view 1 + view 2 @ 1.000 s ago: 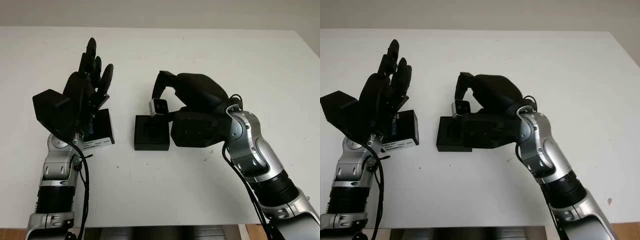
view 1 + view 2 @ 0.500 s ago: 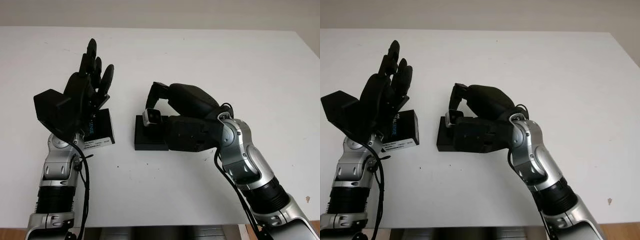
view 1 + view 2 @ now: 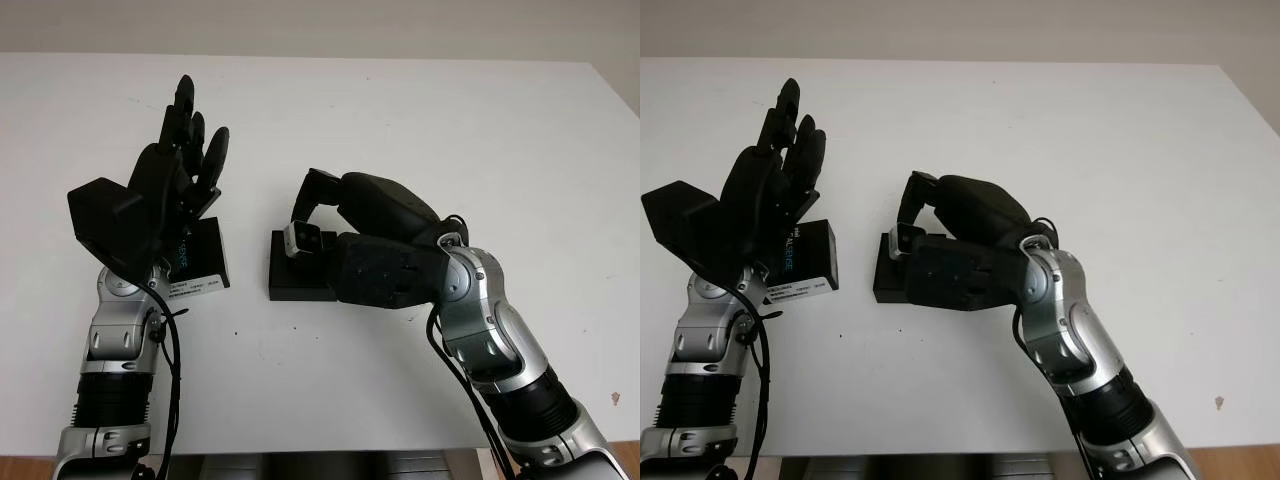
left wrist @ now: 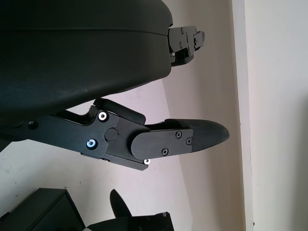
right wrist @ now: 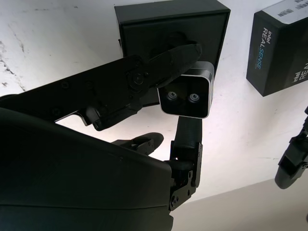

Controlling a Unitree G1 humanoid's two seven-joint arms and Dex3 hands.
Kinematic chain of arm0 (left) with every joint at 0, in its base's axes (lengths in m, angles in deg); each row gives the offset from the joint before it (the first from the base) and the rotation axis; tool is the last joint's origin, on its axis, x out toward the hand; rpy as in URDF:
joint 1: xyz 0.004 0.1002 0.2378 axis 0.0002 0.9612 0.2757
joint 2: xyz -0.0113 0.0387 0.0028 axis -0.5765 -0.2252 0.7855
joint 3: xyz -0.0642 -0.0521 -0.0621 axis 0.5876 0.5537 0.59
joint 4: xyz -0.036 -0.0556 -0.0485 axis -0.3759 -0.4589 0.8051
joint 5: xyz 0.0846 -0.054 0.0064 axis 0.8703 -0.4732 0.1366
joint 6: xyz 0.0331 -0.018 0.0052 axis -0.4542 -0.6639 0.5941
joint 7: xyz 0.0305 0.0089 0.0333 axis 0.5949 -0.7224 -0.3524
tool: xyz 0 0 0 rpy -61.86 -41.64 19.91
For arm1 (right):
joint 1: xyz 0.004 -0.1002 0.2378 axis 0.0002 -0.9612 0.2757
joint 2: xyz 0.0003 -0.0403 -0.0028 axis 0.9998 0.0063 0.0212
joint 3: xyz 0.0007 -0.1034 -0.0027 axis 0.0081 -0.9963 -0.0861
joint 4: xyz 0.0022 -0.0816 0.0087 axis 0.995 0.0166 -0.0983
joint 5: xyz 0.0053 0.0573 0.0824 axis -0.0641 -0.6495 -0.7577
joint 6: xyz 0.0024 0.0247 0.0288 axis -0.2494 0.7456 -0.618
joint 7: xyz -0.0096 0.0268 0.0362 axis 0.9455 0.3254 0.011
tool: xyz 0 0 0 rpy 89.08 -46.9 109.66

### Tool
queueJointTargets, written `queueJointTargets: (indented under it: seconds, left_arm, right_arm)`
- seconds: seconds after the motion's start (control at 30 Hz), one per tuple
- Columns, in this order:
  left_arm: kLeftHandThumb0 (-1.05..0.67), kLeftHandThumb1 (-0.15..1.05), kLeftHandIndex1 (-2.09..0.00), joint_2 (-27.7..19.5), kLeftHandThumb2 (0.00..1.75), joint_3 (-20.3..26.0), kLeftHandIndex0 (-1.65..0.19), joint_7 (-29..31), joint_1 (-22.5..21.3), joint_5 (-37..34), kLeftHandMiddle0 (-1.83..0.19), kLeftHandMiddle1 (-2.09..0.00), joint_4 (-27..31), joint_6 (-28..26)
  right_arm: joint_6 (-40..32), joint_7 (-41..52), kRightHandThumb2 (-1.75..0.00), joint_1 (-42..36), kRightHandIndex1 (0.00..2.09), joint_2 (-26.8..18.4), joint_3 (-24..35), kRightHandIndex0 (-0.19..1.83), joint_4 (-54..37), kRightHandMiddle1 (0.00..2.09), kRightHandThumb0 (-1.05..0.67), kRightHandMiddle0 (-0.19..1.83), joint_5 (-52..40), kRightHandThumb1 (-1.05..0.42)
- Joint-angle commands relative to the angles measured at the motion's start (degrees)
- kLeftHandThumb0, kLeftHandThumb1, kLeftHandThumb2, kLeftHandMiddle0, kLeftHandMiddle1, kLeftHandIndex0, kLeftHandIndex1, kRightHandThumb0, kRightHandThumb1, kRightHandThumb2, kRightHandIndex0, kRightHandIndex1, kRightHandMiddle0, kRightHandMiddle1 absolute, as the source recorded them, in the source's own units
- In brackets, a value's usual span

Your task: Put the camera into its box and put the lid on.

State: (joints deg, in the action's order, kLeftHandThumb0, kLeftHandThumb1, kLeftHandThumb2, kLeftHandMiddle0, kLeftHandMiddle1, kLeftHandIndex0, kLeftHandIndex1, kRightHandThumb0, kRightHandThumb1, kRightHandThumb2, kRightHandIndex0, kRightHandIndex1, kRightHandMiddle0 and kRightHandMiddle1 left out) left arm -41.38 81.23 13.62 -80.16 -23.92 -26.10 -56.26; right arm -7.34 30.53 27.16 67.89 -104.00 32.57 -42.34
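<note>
White table [image 3: 420, 120] carries everything. Nearest, the right hand [image 3: 372, 240] pinches the small silver camera [image 3: 301, 240] just above the open black box [image 3: 296, 274], whose right part its palm hides. Beyond, the left hand [image 3: 165, 190] hangs open over the lid [image 3: 200, 258], partly covering it.

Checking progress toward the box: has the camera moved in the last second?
Yes. The right hand carried the camera leftward and down, over the box.

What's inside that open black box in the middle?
The box shows a dark moulded recess. The right hand holds the camera above it, hiding part.
</note>
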Motion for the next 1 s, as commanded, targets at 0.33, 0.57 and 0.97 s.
queueJointTargets:
  seconds: [0.33, 0.57, 0.97]
  left_arm:
    - [-0.65, 1.05, -0.05, 1.7, 0.48, -1.1, 0.14, -1.2, -1.4, 0.5, 0.14, -0.05, -1.1, 1.8]
    - [-0.65, 1.05, -0.06, 1.7, 0.48, -1.2, 0.14, -1.3, -1.0, 0.9, 0.14, -0.05, -1.0, 2.0]
    - [-0.65, 1.05, -0.06, 1.8, 0.48, -0.7, 0.14, -1.3, -1.1, 0.5, 0.14, -0.05, -1.2, 2.3]
  right_arm:
    - [1.5, -4.9, -0.14, -2.8, 0.11, 0.0, -0.9, 0.54, -4.3, 2.09, -0.42, 0.35, 6.7, -1.05]
    - [0.7, -4.9, -0.12, -3.2, 0.12, 0.6, -0.6, 0.54, -4.9, 2.09, -0.42, 0.36, 7.4, -1.05]
    - [-0.4, -4.4, -0.13, -4.9, 0.14, 2.9, -1.5, 0.55, -5.5, 2.09, -0.43, 0.48, 7.9, -1.05]
